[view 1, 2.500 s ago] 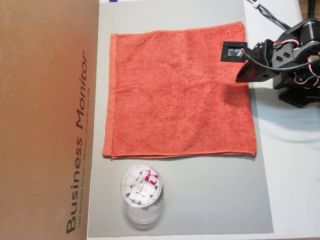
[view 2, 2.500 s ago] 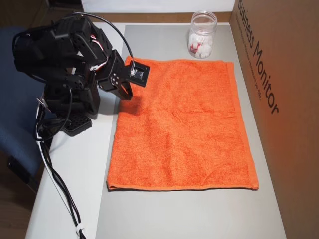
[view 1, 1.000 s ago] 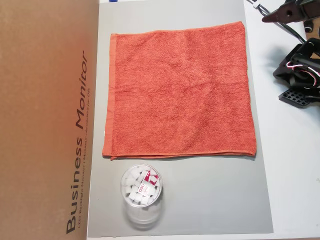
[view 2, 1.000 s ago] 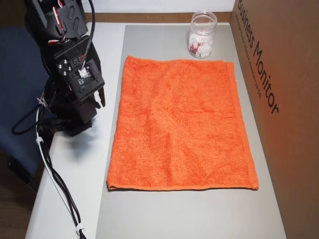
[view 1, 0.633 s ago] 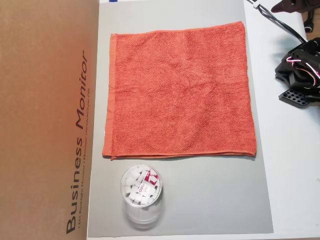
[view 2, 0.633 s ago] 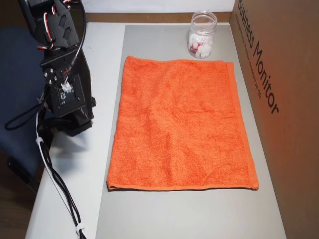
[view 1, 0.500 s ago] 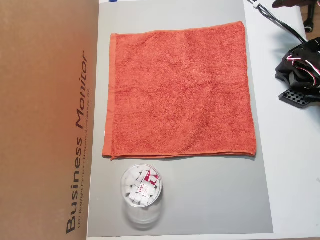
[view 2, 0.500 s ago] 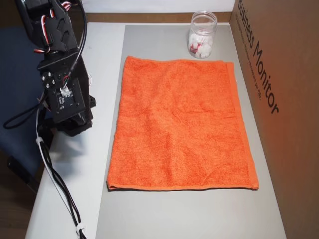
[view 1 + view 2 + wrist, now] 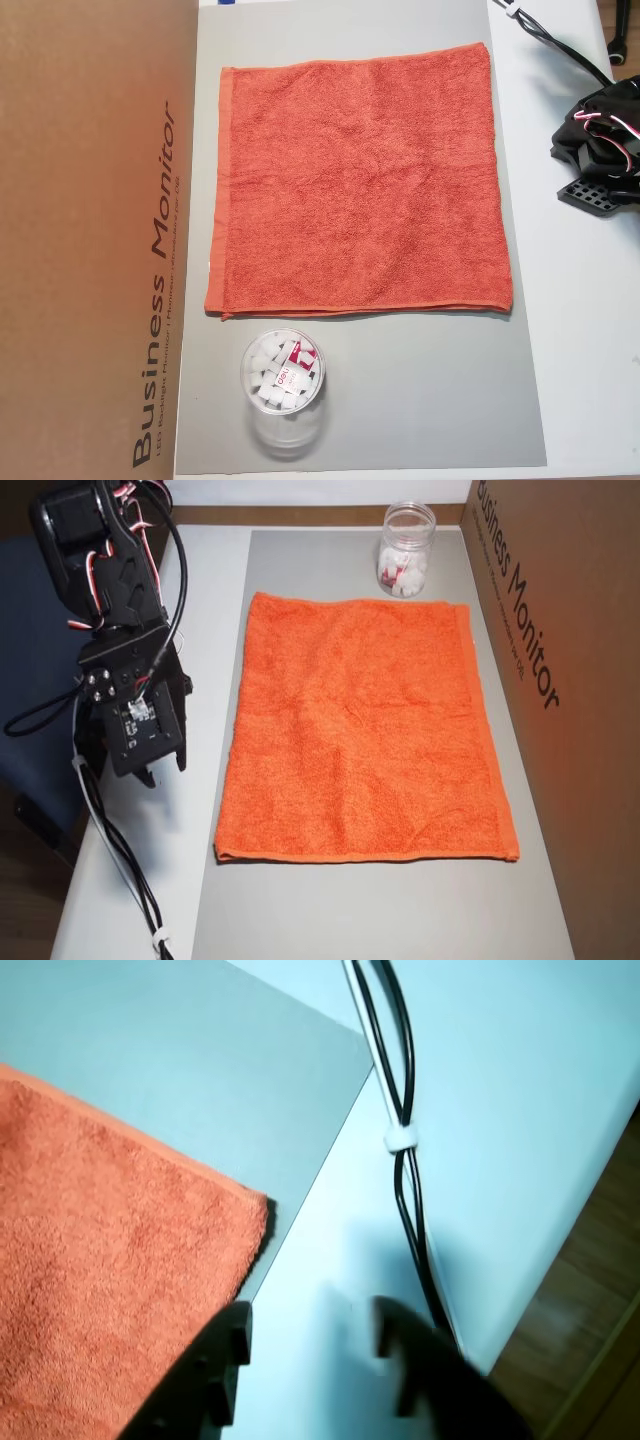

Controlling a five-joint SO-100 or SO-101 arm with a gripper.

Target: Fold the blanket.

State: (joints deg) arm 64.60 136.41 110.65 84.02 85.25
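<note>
The arm (image 9: 110,610) is made of black plastic parts, with blocky servo housings joined one after another. Thin red, white and black wires run in loops along the upper joints, and thicker black cables (image 9: 120,860) hang from it to the table edge. A small camera module (image 9: 138,712) with a pale center sits on a flat black plate with screws at the corners. The gripper (image 9: 310,1350) has two dark, matte fingers (image 9: 225,1360) with stepped inner edges.
</note>
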